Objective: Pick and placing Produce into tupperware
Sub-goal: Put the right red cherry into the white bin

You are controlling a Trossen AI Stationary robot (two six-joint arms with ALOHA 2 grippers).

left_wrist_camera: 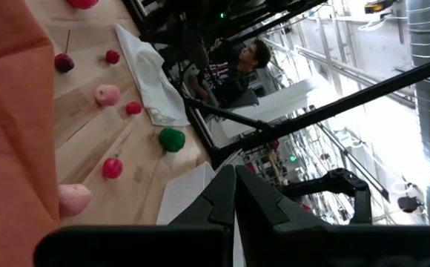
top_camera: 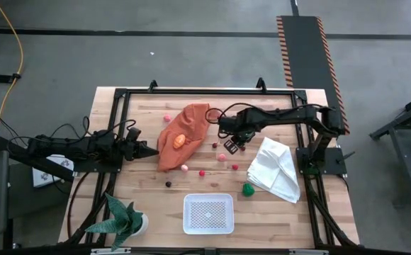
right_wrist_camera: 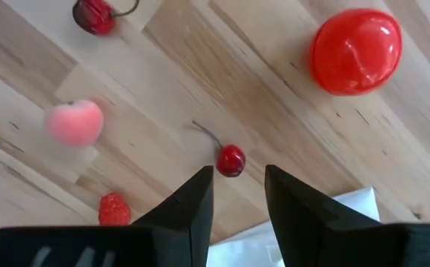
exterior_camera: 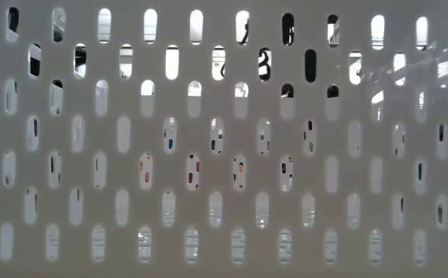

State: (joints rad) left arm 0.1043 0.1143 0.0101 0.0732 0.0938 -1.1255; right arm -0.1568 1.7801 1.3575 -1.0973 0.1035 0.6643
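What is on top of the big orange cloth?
One small orange toy piece lies on the orange cloth. Whether anything hides under the cloth cannot be seen, because it covers the table there.

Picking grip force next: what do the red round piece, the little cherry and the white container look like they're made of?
Red round piece: glossy hard plastic, judging by its sharp highlights. Cherry: shiny, likely plastic, with a thin wiry stem. White container: matte, probably rigid plastic, with a dotted textured bottom.
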